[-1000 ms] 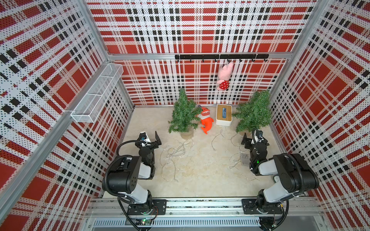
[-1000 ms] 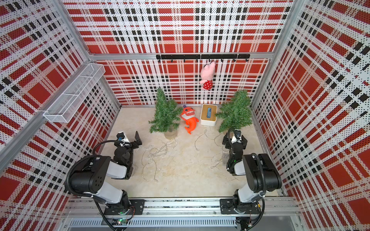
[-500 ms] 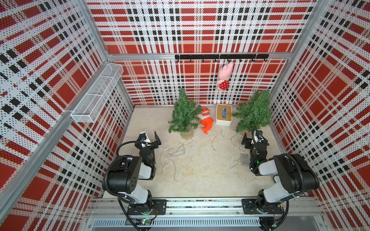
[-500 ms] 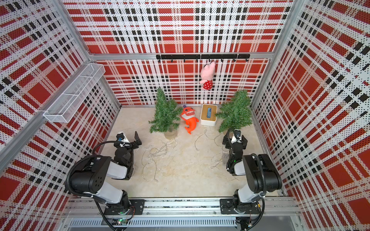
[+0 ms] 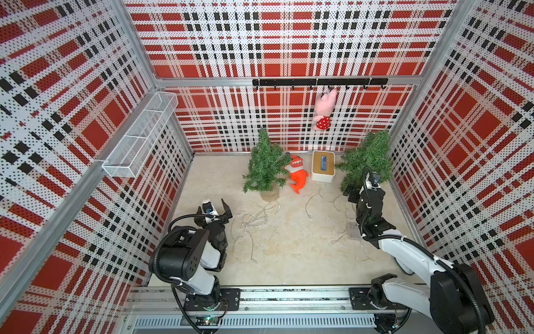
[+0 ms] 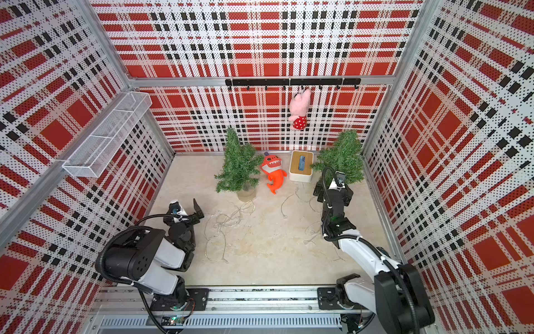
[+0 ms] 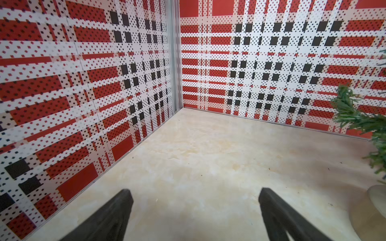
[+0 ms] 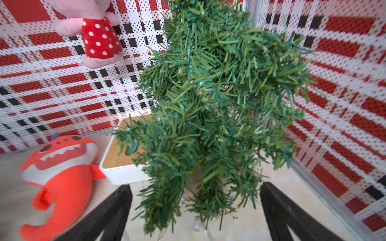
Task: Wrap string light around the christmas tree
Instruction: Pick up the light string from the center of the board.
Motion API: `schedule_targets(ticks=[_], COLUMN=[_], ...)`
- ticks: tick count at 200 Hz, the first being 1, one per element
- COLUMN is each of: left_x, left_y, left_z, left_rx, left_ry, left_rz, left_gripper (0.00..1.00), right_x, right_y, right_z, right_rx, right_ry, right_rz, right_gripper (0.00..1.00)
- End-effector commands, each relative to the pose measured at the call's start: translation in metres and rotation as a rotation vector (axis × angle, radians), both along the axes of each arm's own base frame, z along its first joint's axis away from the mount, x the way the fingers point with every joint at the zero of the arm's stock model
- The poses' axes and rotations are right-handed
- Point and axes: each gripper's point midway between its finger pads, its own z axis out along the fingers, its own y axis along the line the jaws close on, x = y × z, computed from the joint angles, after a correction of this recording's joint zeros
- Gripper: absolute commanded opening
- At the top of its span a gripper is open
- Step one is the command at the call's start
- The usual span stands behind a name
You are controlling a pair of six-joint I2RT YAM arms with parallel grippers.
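- My left hand (image 7: 194,193) — fingers spread wide, holding nothing, over bare bench (image 5: 289,260).
- One string light (image 5: 254,221), a loose tangle on the bench in front of the left tree (image 5: 264,166); its thin strands are too fine to count.
- Two plush toys: orange shark (image 5: 297,175), hanging pink toy (image 5: 325,111).
- Second tree, the right tree (image 5: 365,157), pot mostly hidden by branches.
- My right hand (image 8: 196,189) — wide open, empty, just before that tree.

no readable text, labels, brands or numbers show on anything in these views.
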Motion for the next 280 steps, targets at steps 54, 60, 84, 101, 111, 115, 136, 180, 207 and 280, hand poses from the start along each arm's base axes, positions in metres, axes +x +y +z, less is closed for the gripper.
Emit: schedule_targets(ticks=[54,60,84,101,111,115,136,180,207,280], left_x=[0.004,0.006,0.018,0.025,0.03,0.03,0.024,0.006,0.005,-0.013], left_y=[-0.042,-0.046,-0.055,-0.062,-0.068,-0.069,-0.067,-0.128,-0.151,-0.191], left_z=[0.086,0.089,0.099,0.09,0.089,0.088,0.082,0.046,0.006,-0.074], left_rx=[-0.051,-0.077,-0.27,-0.481,-0.551,-0.58,-0.595,-0.398,-0.417,-0.349], left_ry=[-0.106,-0.094,-0.025,0.045,0.072,0.078,0.117,0.33,0.419,0.671], left_rz=[0.026,0.01,-0.049,-0.123,-0.248,-0.284,-0.31,-0.295,-0.319,-0.403], left_gripper=[0.98,0.98,0.98,0.98,0.98,0.98,0.95,0.98,0.99,0.99], right_x=[0.001,0.001,-0.006,-0.01,-0.011,-0.011,-0.017,-0.029,-0.03,-0.041], right_y=[0.074,0.077,0.102,0.114,0.119,0.121,0.141,0.18,0.2,0.239], right_z=[-0.051,-0.05,-0.051,-0.059,-0.062,-0.062,-0.068,-0.081,-0.088,-0.109], right_rx=[0.314,0.308,0.284,0.306,0.318,0.32,0.335,0.282,0.264,0.286], right_ry=[0.326,0.335,0.359,0.395,0.404,0.406,0.44,0.509,0.545,0.601], right_rz=[0.222,0.222,0.255,0.278,0.289,0.292,0.342,0.416,0.467,0.581], right_gripper=[0.98,0.98,0.99,0.99,0.99,0.98,0.98,0.98,0.98,0.97])
